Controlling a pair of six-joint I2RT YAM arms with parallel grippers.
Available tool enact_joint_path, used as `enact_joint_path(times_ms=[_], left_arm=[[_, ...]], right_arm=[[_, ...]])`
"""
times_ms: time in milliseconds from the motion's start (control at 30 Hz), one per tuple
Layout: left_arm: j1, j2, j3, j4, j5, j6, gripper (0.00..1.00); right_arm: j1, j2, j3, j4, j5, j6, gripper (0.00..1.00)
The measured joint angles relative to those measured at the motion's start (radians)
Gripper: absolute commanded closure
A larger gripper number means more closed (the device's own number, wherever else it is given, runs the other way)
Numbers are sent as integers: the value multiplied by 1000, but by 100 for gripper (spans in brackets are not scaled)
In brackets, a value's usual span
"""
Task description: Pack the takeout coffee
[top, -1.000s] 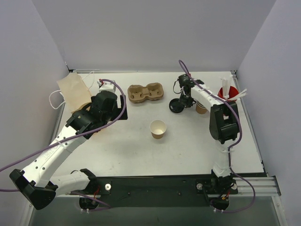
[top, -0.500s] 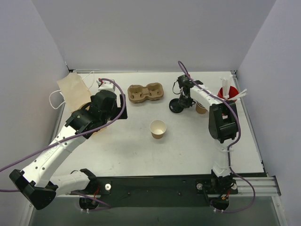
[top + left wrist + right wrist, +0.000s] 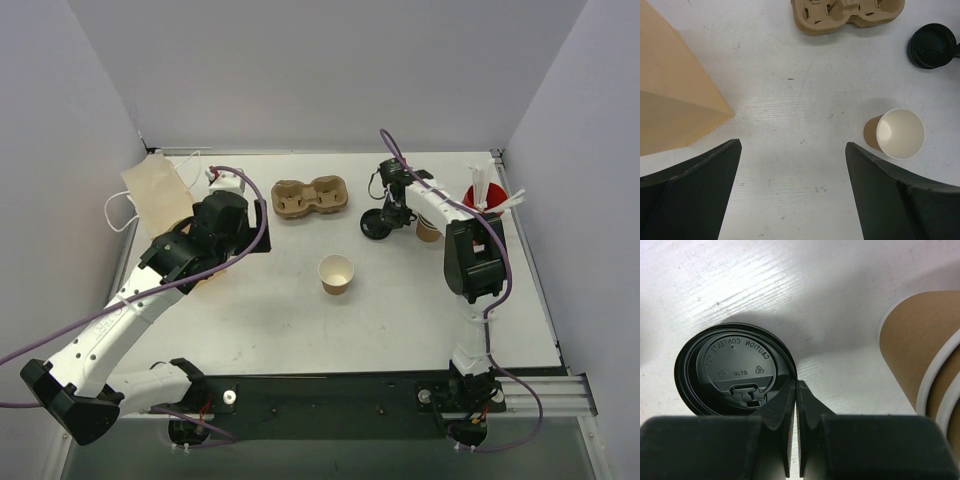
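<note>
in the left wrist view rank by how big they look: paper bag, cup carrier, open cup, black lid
1. paper bag, cropped
2. cup carrier, cropped
3. open cup
4. black lid, slightly smaller

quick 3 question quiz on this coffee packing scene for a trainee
1. True or false: the kraft cup already wears its black lid.
2. Pick one: the right gripper is A) wide open, B) shut on the lid's rim, C) shut on the cup.
3. Fill in: the left gripper has its jaws ___.

Key: 1 false, the cup stands open and the lid lies apart from it; 2 B; 3 open.
</note>
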Motion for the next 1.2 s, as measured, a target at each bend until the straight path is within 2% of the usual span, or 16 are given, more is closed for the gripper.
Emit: enact_joint_path(times_ms=[733, 967, 1200], left_arm=[[10, 13, 0, 16, 56, 2, 5], [18, 35, 0, 40, 113, 5, 14], [28, 111, 0, 114, 211, -5, 25]], right_arm=[[9, -48, 57, -61, 51, -29, 100], [19, -95, 62, -79, 51, -29, 100], [82, -250, 60, -89, 37, -26, 100]])
